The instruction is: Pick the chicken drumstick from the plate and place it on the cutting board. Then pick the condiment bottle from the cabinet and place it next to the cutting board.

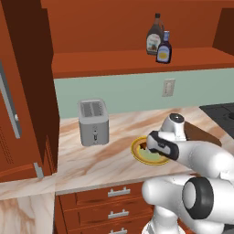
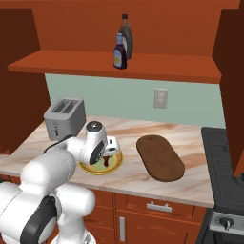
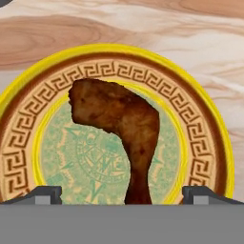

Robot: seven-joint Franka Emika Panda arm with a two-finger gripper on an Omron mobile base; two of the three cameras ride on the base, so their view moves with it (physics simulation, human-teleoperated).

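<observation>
Counts: you have one chicken drumstick (image 3: 121, 138), one plate (image 3: 200, 119), one cutting board (image 2: 160, 157), two bottles — condiment bottle (image 2: 120, 52) on cabinet (image 2: 114, 66) shelf.
Claw: gripper (image 3: 121, 193) released — drumstick lies on the plate between its tips.

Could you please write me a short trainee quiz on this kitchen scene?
1. True or false: the chicken drumstick lies on the cutting board.
2. How does the gripper stand? A) open, a finger either side of the drumstick B) shut on it
3. Name the appliance left of the plate.

Key: 1 false, it lies on the plate; 2 A; 3 the toaster.
</observation>
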